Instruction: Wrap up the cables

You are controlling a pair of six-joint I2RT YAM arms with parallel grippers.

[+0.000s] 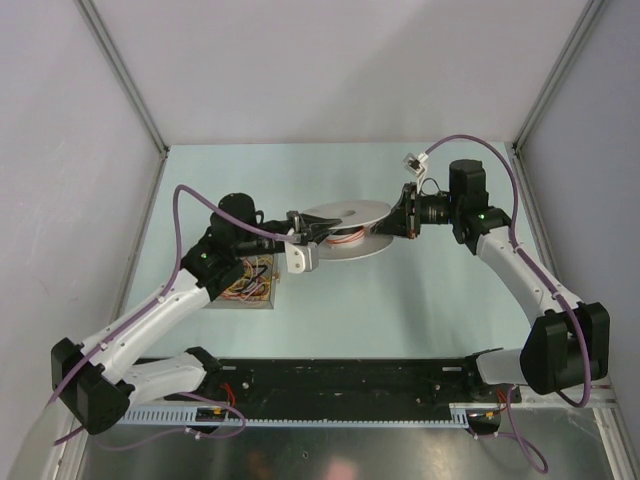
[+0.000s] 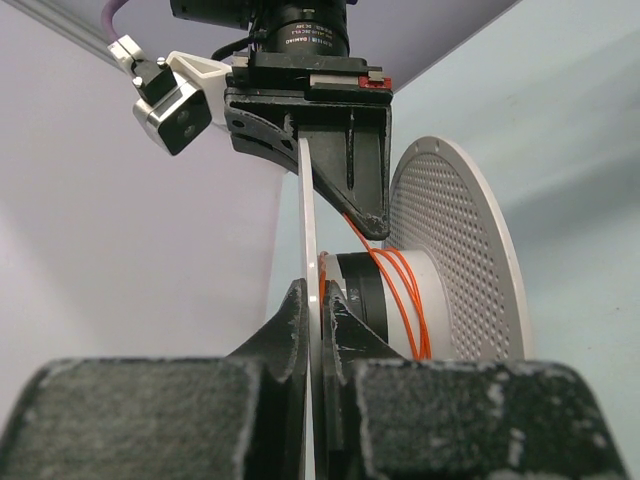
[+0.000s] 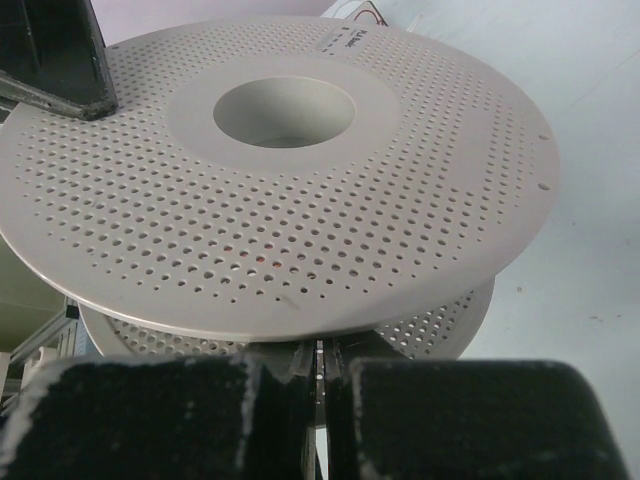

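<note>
A white perforated spool (image 1: 345, 213) hangs between my two grippers over the middle of the table. Its thin flange (image 2: 308, 200) runs edge-on between the jaws of my left gripper (image 2: 318, 300), which is shut on it. Orange cable (image 2: 405, 295) is wound in several turns around the spool's core. One strand rises to the fingers (image 2: 365, 200) of my right gripper (image 1: 398, 218), which is shut on it at the spool's right side. In the right wrist view the spool's top flange (image 3: 300, 200) fills the frame above the shut right gripper (image 3: 320, 362).
A small box (image 1: 268, 300) with loose yellow, orange and red cables (image 1: 245, 280) lies under my left arm. A black rail (image 1: 340, 385) runs along the near edge. Grey walls enclose the table on three sides.
</note>
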